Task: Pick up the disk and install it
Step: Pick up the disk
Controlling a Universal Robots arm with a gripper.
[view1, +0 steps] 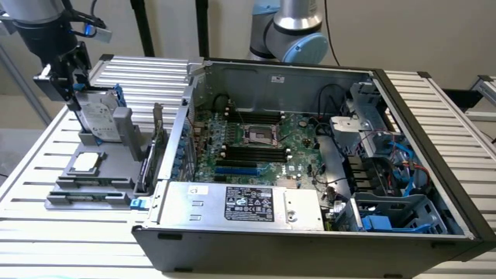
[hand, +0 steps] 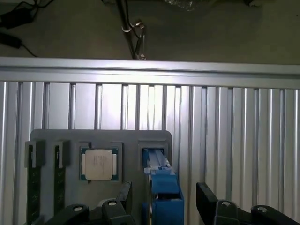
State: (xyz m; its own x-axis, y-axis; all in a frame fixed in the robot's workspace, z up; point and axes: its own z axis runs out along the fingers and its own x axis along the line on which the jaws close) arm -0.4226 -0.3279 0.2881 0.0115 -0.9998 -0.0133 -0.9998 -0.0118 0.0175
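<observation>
The disk [view1: 99, 116] stands on edge in a slot of a grey fixture [view1: 93, 174], at the exterior view's left, outside the open computer case [view1: 310, 151]. Its long axis runs nearly vertical, leaning a little. The white-labelled broad face turns toward the exterior camera, and a blue carrier rail runs up its edge on the exterior view's right.

In the wrist view the disk [hand: 161, 185] shows end-on as a narrow blue-capped strip rising from its slot.

The end effector [view1: 68, 87] hangs at the disk's upper end. In the wrist view the end effector [hand: 165, 199] is spread wide. Its black fingers [hand: 206, 194] stand on either side of the disk's thin dimension, with a visible gap on each side, so nothing is pinched.

Beside the disk's slot, a square silver chip [hand: 98, 164] lies flat in a recess of the same fixture. The fixture rests on a slatted aluminium surface [view1: 46, 232].

Inside the case, a large silver box [view1: 248, 203] with a black and white label sits along the near wall.
</observation>
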